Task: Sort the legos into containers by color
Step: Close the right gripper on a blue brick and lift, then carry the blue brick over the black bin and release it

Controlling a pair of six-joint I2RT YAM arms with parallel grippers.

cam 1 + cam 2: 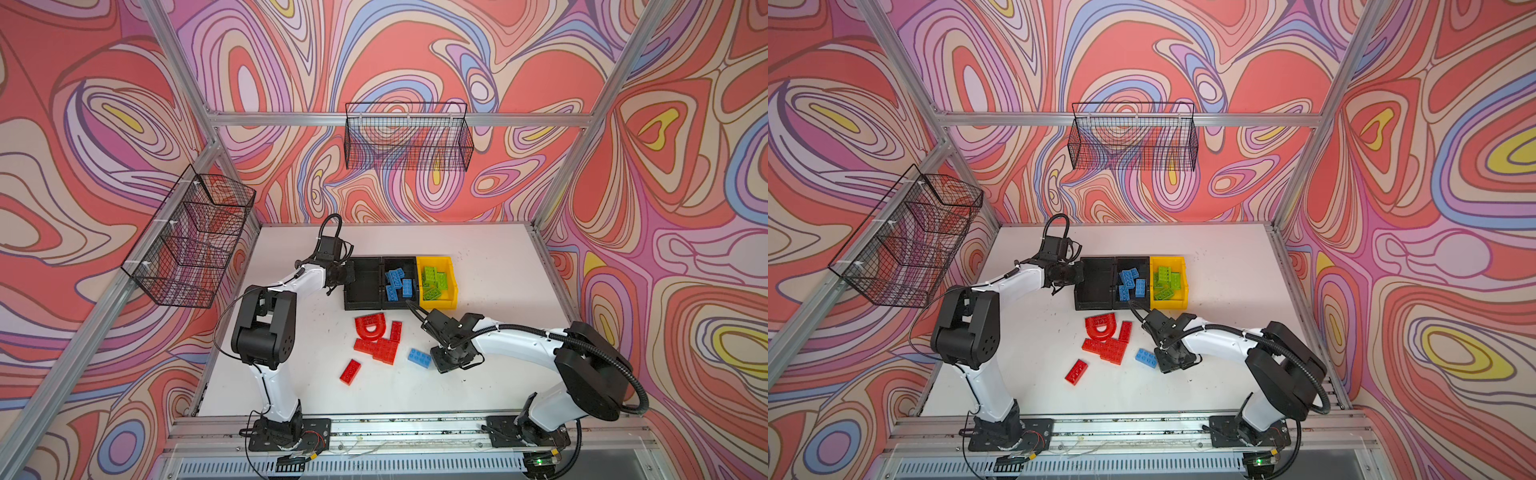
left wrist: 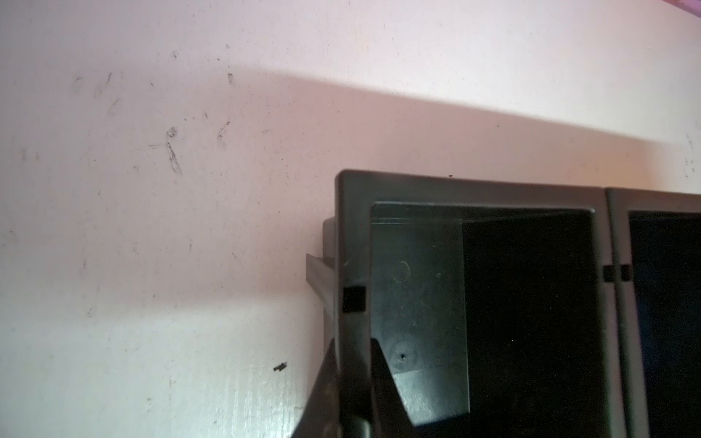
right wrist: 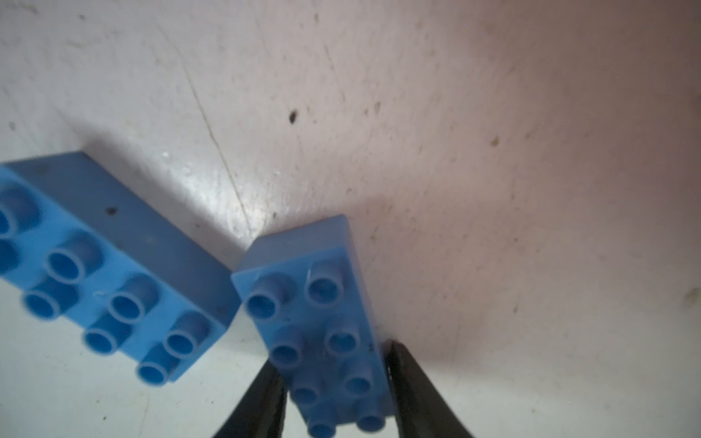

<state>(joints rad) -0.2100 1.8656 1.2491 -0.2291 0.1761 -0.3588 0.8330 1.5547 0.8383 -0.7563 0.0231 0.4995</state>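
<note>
Three containers stand joined in a row in both top views. The left black one (image 1: 363, 286) is empty, the middle black one (image 1: 399, 259) holds blue legos (image 1: 398, 283), and the yellow one (image 1: 441, 303) holds green legos (image 1: 434, 279). My left gripper (image 1: 347, 275) (image 2: 352, 349) is shut on the empty container's side wall (image 2: 354, 242). Red legos (image 1: 376, 338), one an arch (image 1: 371, 326), lie in front of the containers. My right gripper (image 1: 441, 362) (image 3: 333, 354) points down, its fingers (image 3: 402, 379) closing on both long sides of a blue lego (image 3: 318, 322). Another blue lego (image 1: 419, 358) (image 3: 113, 265) lies beside it.
A single red lego (image 1: 350, 372) lies apart toward the front. Two wire mesh baskets hang on the walls, one at the back (image 1: 409, 139) and one on the left (image 1: 191, 245). The white table (image 1: 498, 282) is bare to the right of the containers.
</note>
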